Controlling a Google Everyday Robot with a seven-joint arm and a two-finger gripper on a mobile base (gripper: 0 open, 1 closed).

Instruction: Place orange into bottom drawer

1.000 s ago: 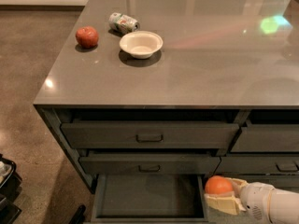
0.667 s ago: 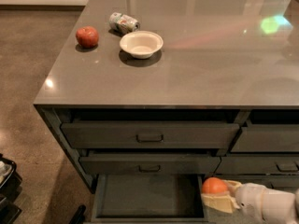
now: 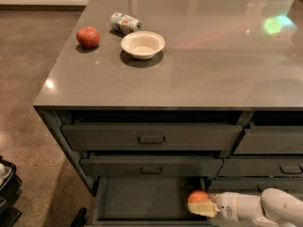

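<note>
1. The gripper (image 3: 202,205) is low at the bottom right of the view, at the right end of the open bottom drawer (image 3: 142,200). It reaches in from the right on a white arm (image 3: 265,207)
2. Its pale fingers (image 3: 204,209) are closed around the orange (image 3: 199,196). One finger shows beneath the fruit, and the top of the fruit stands clear above it
3. The orange is over the right end of the bottom drawer, just inside its right side. Whether it touches the drawer's floor cannot be told
4. The bottom drawer is pulled out, and its flat dark floor shows bare to the left of the fruit
5. The two drawers above it are pushed in, the upper drawer (image 3: 151,137) and the middle drawer (image 3: 151,167), each with a handle in the middle of its front
6. To the right is a neighbouring column of drawers (image 3: 272,141), cut off by the edge of the view
7. On the grey counter (image 3: 213,70), near its far left corner, sit a red apple (image 3: 88,37), a white bowl (image 3: 142,44) and a can (image 3: 125,22) lying on its side
8. The apple is left of the bowl and apart from it. The can lies just behind the bowl, between the two
9. A brown speckled floor (image 3: 28,79) lies to the left of the counter
</note>
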